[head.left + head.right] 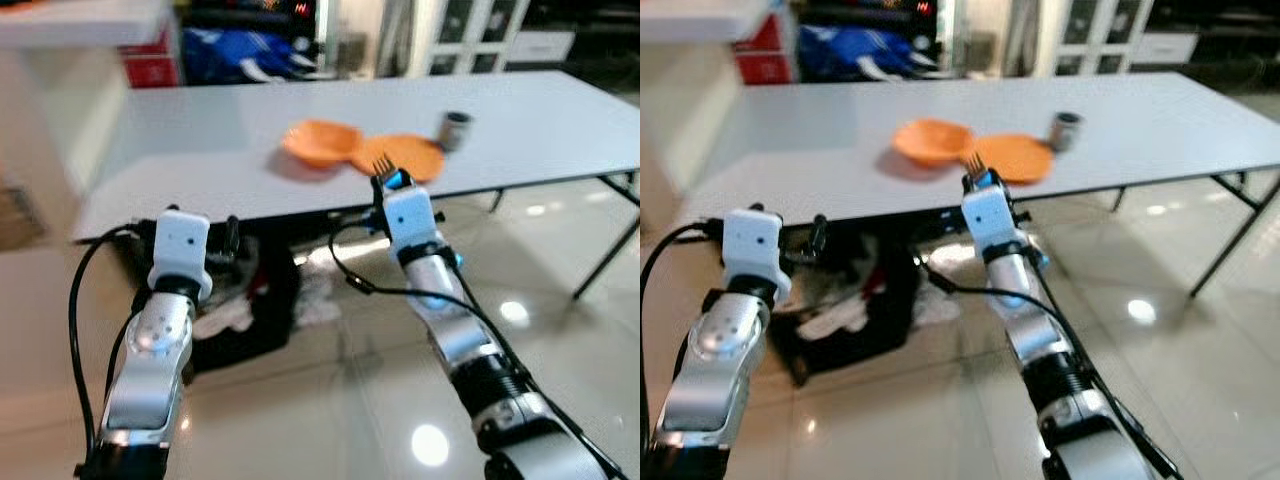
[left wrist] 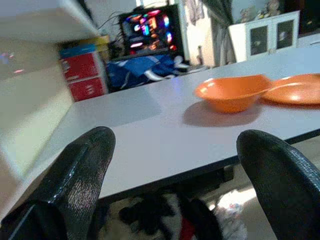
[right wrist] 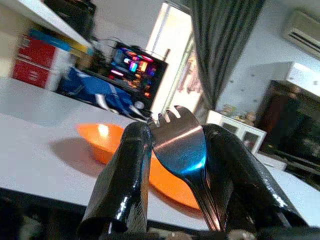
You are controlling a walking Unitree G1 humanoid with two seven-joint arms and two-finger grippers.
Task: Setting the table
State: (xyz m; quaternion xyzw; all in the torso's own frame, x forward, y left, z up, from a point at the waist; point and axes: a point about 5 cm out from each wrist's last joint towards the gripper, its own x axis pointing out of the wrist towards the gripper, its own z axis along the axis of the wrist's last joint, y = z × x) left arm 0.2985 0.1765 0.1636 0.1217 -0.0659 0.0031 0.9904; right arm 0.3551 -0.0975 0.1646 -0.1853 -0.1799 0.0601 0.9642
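A long grey table (image 1: 200, 150) stands ahead of me. On it sit an orange bowl (image 1: 318, 143), an orange plate (image 1: 408, 155) touching it on the right, and a small metal cup (image 1: 456, 129) beyond the plate. My right gripper (image 1: 384, 170) is raised just short of the table's near edge, shut on a metal fork (image 3: 181, 145) whose tines point up. My left gripper (image 2: 175, 165) is held lower at the left, before the table edge, its fingers (image 2: 80, 175) open with nothing between them.
A dark bag with white cloth (image 1: 255, 300) lies on the shiny floor under the table. Black table legs (image 1: 610, 250) stand at the right. A red box (image 1: 150, 62), blue cloth (image 1: 240, 52) and white cabinets (image 1: 480, 40) are behind the table.
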